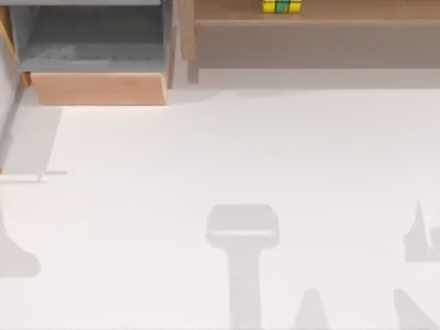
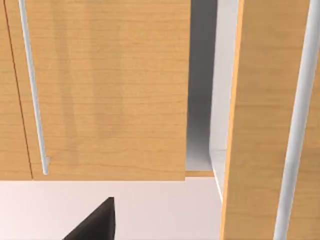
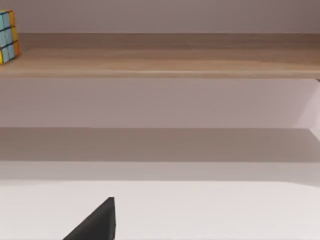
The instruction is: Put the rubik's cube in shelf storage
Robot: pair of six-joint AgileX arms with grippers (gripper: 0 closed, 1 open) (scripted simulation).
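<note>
The rubik's cube [image 1: 282, 6], with yellow and green tiles showing, rests on the wood ledge of the shelf storage [image 1: 316, 41] at the back right of the table. The right wrist view faces the same ledge [image 3: 160, 62] from the front, and the cube [image 3: 7, 36] stands there at the picture's left edge, showing blue and yellow tiles. A dark corner of my right gripper [image 3: 95, 222] hangs over the white table, well short of the shelf and apart from the cube. A dark corner of my left gripper [image 2: 95, 222] hangs in front of wooden cabinet fronts.
A grey-lined box with a light wood front [image 1: 100, 88] stands at the back left, beside the shelf's side post [image 1: 184, 31]. Wooden door panels with white bar handles [image 2: 32, 90] face the left wrist camera. Arm shadows fall on the white table [image 1: 220, 172] near its front edge.
</note>
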